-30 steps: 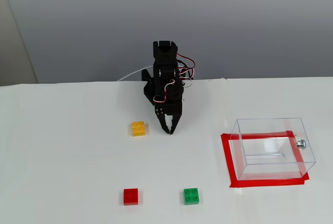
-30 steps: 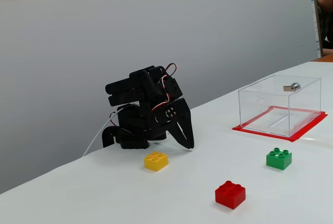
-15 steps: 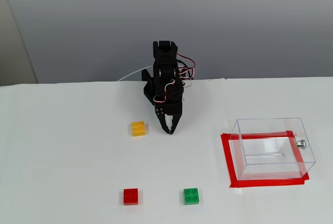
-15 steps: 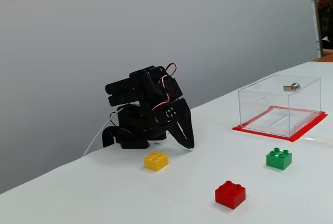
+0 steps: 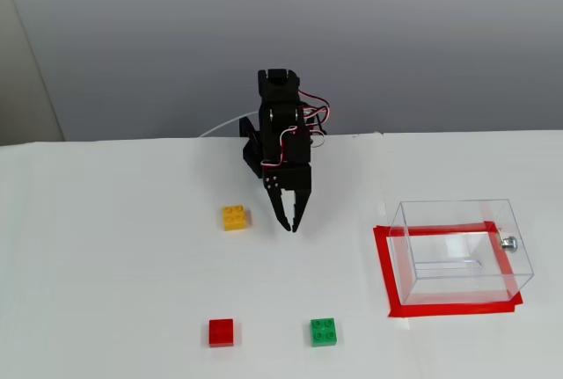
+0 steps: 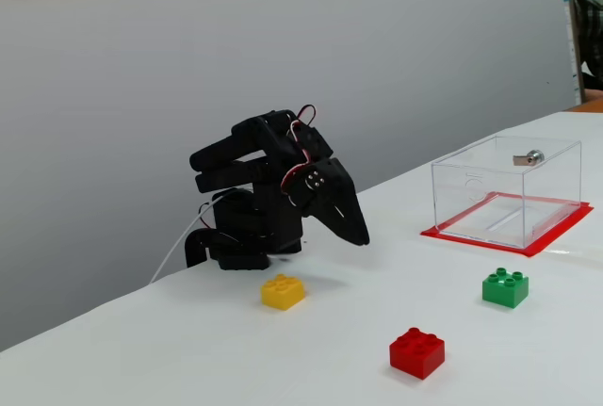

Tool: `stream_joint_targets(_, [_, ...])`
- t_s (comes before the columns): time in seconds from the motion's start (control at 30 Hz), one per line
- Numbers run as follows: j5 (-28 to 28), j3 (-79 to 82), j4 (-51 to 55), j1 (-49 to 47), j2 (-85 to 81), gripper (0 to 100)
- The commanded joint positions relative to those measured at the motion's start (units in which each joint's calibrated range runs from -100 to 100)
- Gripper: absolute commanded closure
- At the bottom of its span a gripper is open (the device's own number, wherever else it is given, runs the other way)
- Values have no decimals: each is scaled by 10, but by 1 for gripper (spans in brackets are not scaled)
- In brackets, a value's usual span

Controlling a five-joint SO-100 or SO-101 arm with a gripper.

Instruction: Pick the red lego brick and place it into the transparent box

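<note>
The red lego brick (image 5: pixel 221 332) (image 6: pixel 416 353) lies on the white table near its front edge, untouched. The transparent box (image 5: pixel 460 250) (image 6: pixel 507 189) stands at the right on a red tape frame, with a silver knob on one wall. My black gripper (image 5: pixel 289 226) (image 6: pixel 361 235) hangs just above the table at the back middle, fingers together and shut with nothing in them. It is well behind the red brick and left of the box in both fixed views.
A yellow brick (image 5: pixel 234 217) (image 6: pixel 283 291) lies just left of the gripper. A green brick (image 5: pixel 324 331) (image 6: pixel 505 287) sits to the right of the red one. The arm's base (image 5: pixel 264 146) stands at the table's back edge before a grey wall.
The arm has lifted and reached forward a little, so the gripper tip now hangs above the table instead of resting near it. The bricks and box have not moved.
</note>
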Motion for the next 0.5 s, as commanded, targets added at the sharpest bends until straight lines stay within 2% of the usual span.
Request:
stream_joint_targets(0.0, [3,-59,-26,17,31,99])
stream_joint_targets(0.2, [3,-162,-66,36,180,99])
stream_joint_targets(0.47, [4,-345,-60,66,412,99])
